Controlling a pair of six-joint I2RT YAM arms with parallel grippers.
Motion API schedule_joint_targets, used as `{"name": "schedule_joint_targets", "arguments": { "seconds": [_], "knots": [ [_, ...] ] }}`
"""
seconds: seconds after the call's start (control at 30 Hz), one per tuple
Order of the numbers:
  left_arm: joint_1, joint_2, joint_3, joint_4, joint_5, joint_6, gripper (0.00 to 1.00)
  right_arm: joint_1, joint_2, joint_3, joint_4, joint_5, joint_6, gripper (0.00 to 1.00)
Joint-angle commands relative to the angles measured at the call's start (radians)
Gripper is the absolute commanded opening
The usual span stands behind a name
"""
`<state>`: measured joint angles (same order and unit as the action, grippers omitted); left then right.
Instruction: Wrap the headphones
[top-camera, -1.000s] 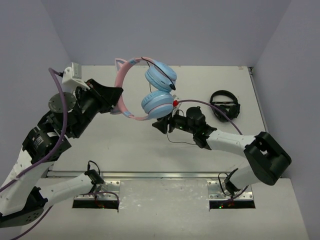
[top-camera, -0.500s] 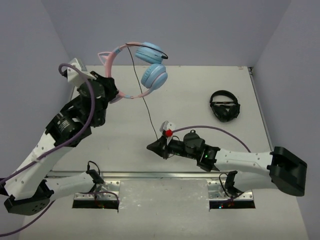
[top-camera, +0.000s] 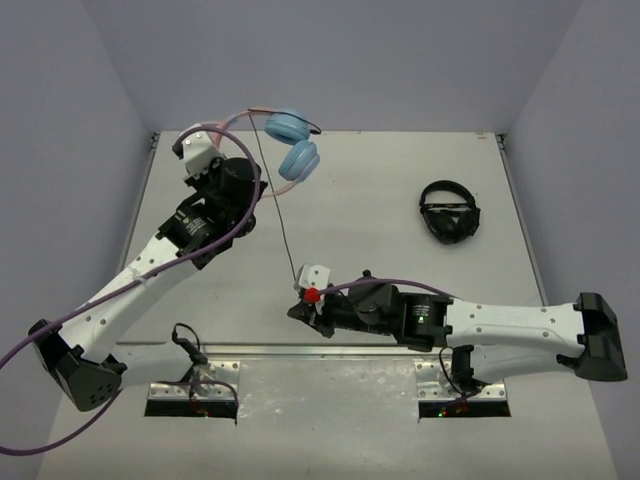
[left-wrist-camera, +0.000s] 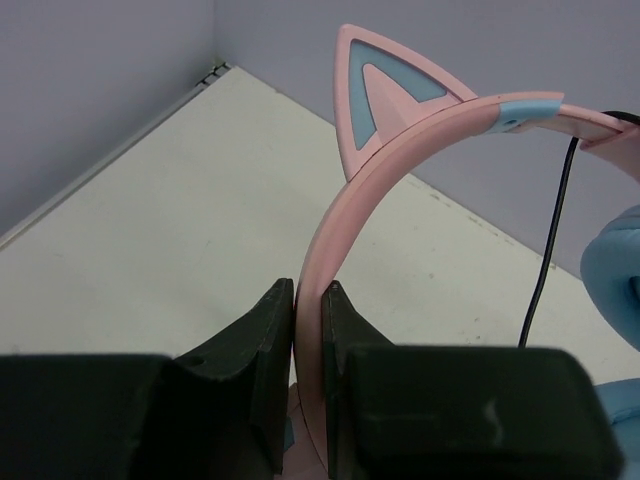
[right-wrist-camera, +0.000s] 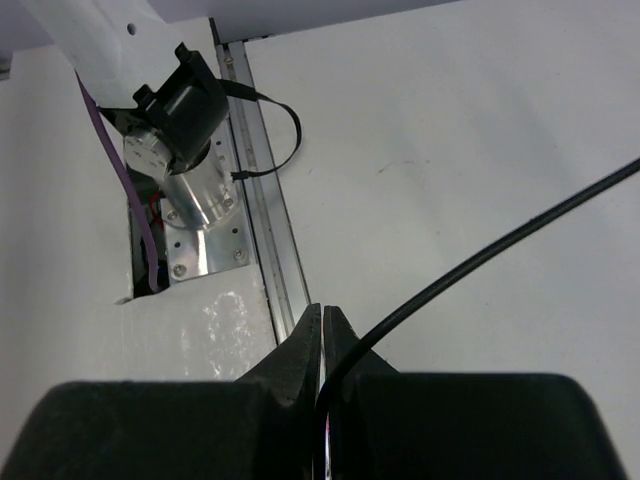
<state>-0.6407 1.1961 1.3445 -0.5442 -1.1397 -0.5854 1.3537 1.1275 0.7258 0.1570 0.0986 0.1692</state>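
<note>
Top external: headphones (top-camera: 299, 160) held above the counter (top-camera: 380, 190) at far left by the left tool (top-camera: 248, 186), earcups toward the right. Cable (top-camera: 284, 225) runs straight down to the right tool (top-camera: 299, 310) near the front edge.
Left wrist: tool clamped on the pink headband (left-wrist-camera: 330, 250), cat ear (left-wrist-camera: 385, 85) pointing up.
Right wrist: tool pinched shut on the cable.

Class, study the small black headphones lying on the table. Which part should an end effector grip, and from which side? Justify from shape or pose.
Probably the headband, from straight above. The black headphones lie flat on the table, and the band is a thin arc on their far side, narrow enough to pinch across; the earcups look bulkier.
</note>
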Motion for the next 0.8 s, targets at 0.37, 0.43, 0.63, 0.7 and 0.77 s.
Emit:
{"name": "schedule_joint_targets", "arguments": {
  "seconds": [0.37,0.43,0.63,0.7,0.77],
  "knots": [
    [-0.028,-0.182,-0.554,0.494,0.322,0.214,0.0,-0.033,0.109,0.653,-0.675,0.15,-0.392,0.01],
    [-0.054,-0.217,-0.596,0.547,0.474,0.293,0.01,-0.109,0.133,0.727,-0.72,0.154,-0.427,0.01],
    [-0.158,-0.308,-0.547,0.322,0.684,0.455,0.0,-0.226,0.198,0.822,-0.798,0.283,-0.55,0.01],
    [-0.162,-0.316,-0.538,0.222,0.782,0.504,0.0,-0.263,0.216,0.849,-0.807,0.314,-0.585,0.01],
    [-0.162,-0.334,-0.548,0.172,0.83,0.528,0.0,-0.292,0.224,0.853,-0.791,0.346,-0.615,0.02]
  ]
}}
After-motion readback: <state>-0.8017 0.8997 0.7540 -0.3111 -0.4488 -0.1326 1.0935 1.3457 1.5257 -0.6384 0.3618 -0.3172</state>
